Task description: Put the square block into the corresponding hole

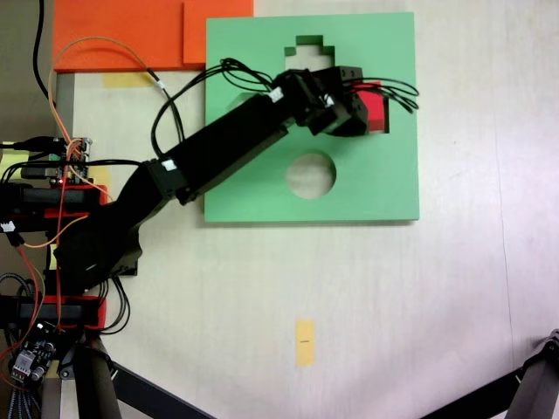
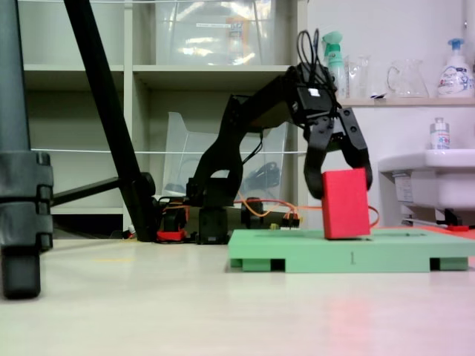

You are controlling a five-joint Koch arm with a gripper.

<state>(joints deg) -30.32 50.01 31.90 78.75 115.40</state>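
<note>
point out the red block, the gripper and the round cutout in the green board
red block (image 2: pixel 346 204), fixed view, front face
gripper (image 2: pixel 338 182), fixed view, midway between fingertips
round cutout's green board (image 1: pixel 349 188), fixed view, foam beside cutout rim

the black arm reached out from its base, elbow raised and forearm angled downward in a fixed view. its end effector (image 2: pixel 338 185) pointed down with both jaws closed, their tips gripping the top of the red square block (image 2: pixel 346 204). seen from above, the end effector (image 1: pixel 367 109) extended rightward.
</note>
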